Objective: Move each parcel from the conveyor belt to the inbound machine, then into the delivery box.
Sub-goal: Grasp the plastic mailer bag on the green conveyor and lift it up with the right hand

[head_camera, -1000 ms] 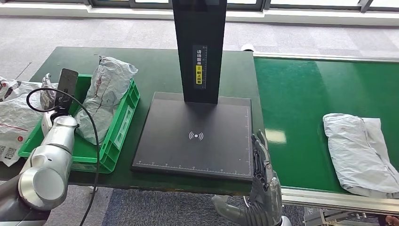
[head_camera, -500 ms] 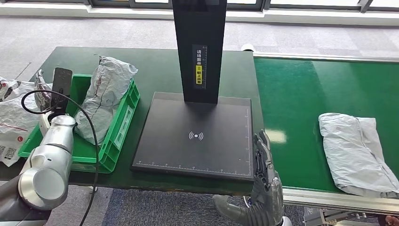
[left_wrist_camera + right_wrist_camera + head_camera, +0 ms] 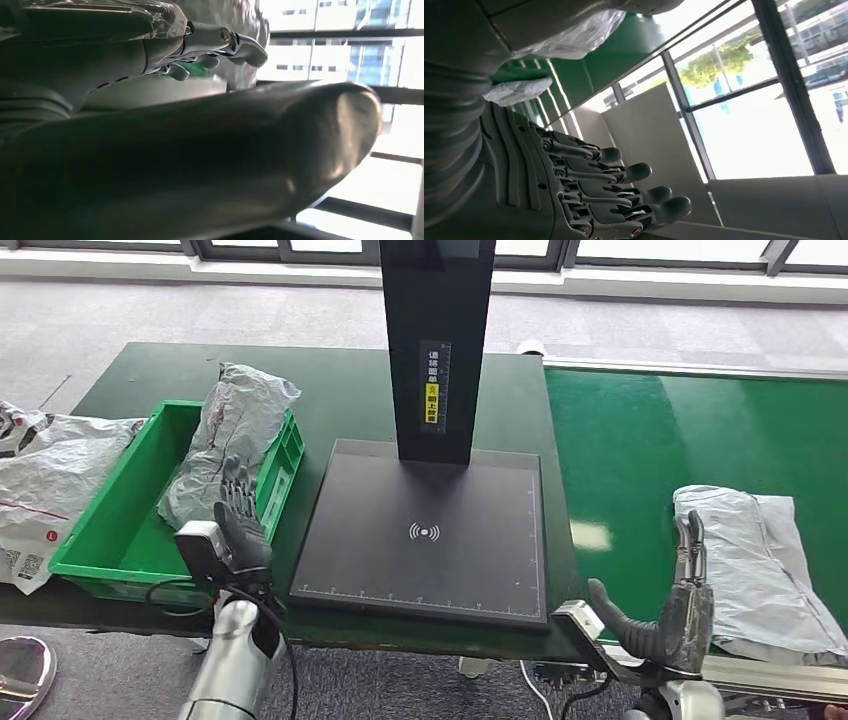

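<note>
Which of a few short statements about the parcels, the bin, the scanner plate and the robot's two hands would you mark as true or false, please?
1. A grey parcel lies on the green conveyor belt. True.
2. The black scanner plate has a parcel lying on it. False: the plate is bare.
3. The right hand holds the parcel on the belt. False: it is open, with fingers pointing up, at the belt's near edge beside the parcel.
4. A grey parcel leans in the green bin. True.
5. The left hand grips the bin's parcel. False: it is open and holds nothing, at the bin's near right corner.
</note>
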